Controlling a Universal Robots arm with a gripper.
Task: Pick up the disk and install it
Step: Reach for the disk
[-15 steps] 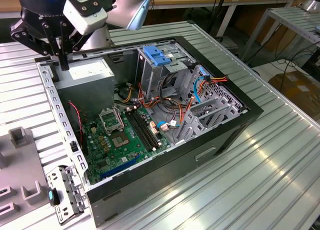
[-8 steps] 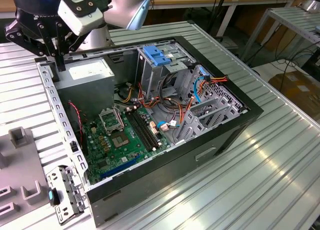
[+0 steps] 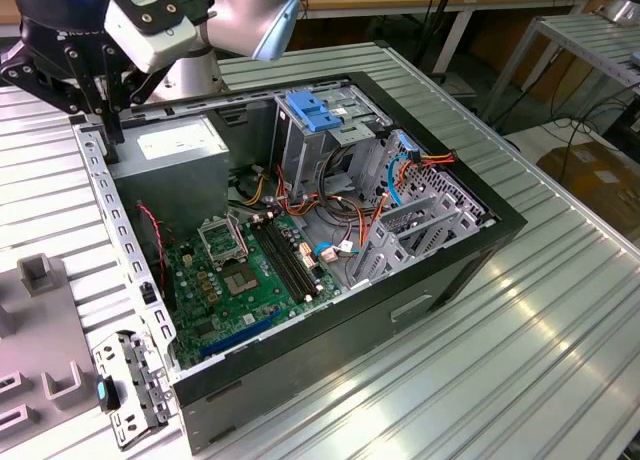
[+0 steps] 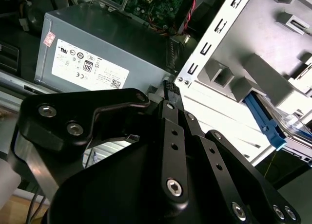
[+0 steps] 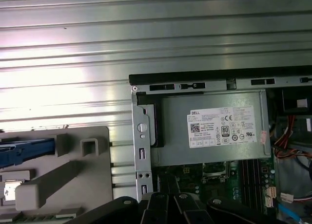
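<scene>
**Item: disk** (image 5: 23,152). Sits in a grey holder (image 5: 73,173) on the counter (image 3: 520,360), outside the case (image 3: 455,255) and just beyond its flanged side wall. One blue rail and a sliver of the body are in view in both wrist views (image 4: 265,122).

**Heading.** The visible rail marks the long axis. In the first wrist view it runs roughly crosswise to the case flange, with one end aimed at the case wall. Which face is up, and which end carries the connectors, cannot be told.

**Item: tool** (image 4: 171,92). Narrow, with the fingers drawn together and nothing between them. In the exterior view it hangs (image 3: 102,108) over the case corner by the power supply (image 3: 180,140), apart from the disk.

**Step in hand (judged).** Approach to the pick; the disk is not yet gripped.

**Handling notes.**
- Widen the tool before it reaches the holder.
- Turn the wrist so the fingers close across the short width, on the body between the rails.
- Take hold near mid-length so the disk hangs level.
- Keep clear of the holder's posts and the case flange.

**Destination.** Drive cage with blue latch (image 3: 315,110), at the far end of the case from the tool.
</scene>
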